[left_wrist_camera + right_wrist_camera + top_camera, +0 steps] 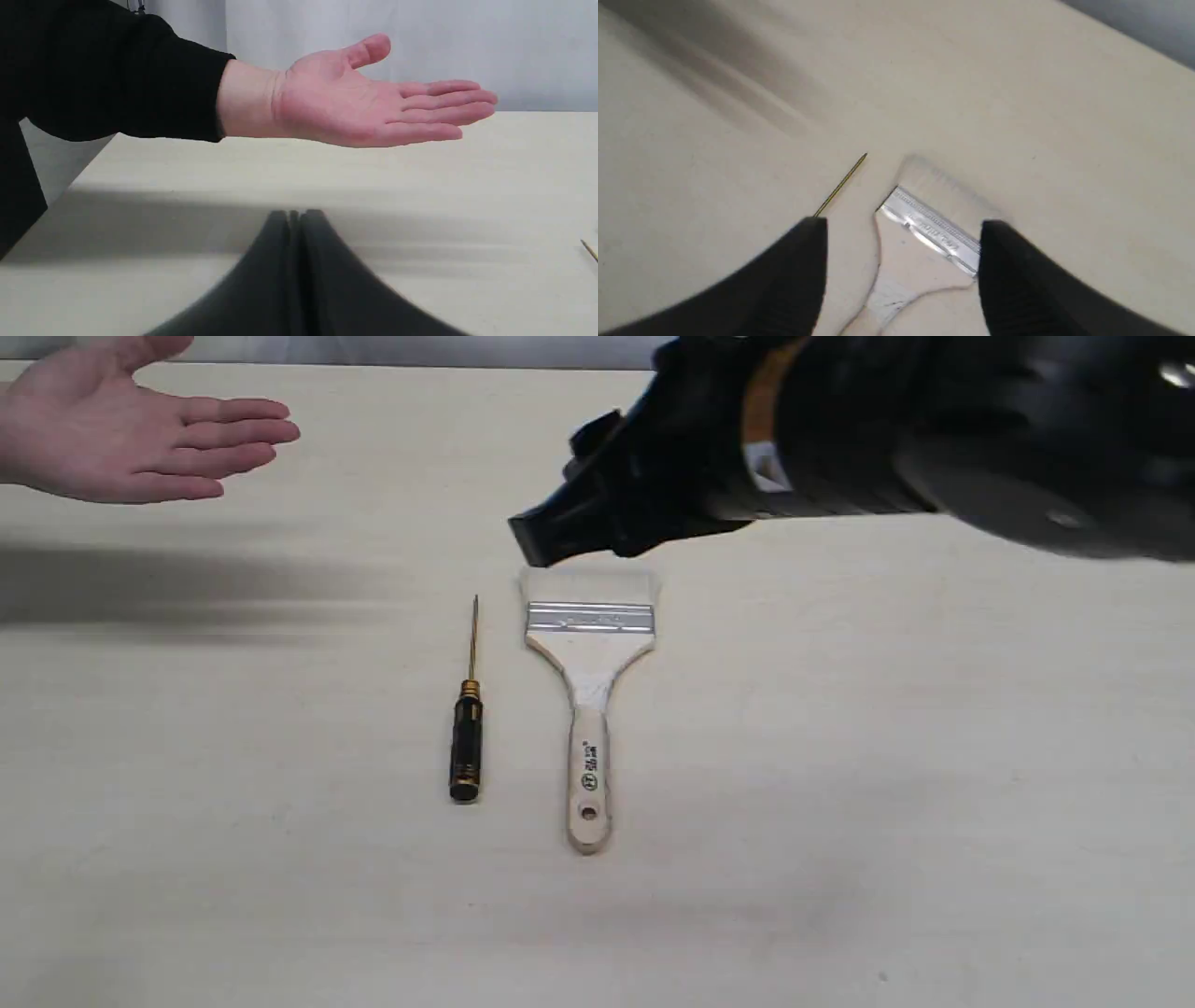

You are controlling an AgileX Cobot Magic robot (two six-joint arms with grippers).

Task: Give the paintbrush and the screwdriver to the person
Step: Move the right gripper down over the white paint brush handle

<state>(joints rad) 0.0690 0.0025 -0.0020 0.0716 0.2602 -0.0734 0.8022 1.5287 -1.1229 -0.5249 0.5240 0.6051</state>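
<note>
Table: pale wood-look table (840, 821), described from near edge to far

Paintbrush: nearest thing. The paintbrush (588, 709) lies flat near mid-table w/ its long axis running near-to-far. Handle end w/ hole is toward the viewer, silver ferrule and pale bristles at the far end

Screwdriver: the screwdriver (466, 737) lies flat just beside the brush on its left, not touching, approx parallel. Black handle is near, thin shaft points far

Right gripper: the right gripper (546, 537) hangs above the brush's far bristle end, no contact visible. Its fingers are spread wide and hold nothing. The right wrist view shows the ferrule in the gap btw the two fingers, at a slant to them

Key relation: the brush sits right under the right gripper, handle stretching away toward the viewer. The right arm is clearly the nearer one, so the brush is prob the first pick. I judge the wrist needs squaring to the ferrule before it closes

Left gripper: the left gripper (295, 215) is not seen in the exterior view. Its own wrist view shows fingers pressed together, empty, w/ only the screwdriver tip at the picture's edge

Person: the person's hand (140, 434) is at far left, palm up and open, raised off the table, well apart from both tools. Nothing is in it yet
</note>
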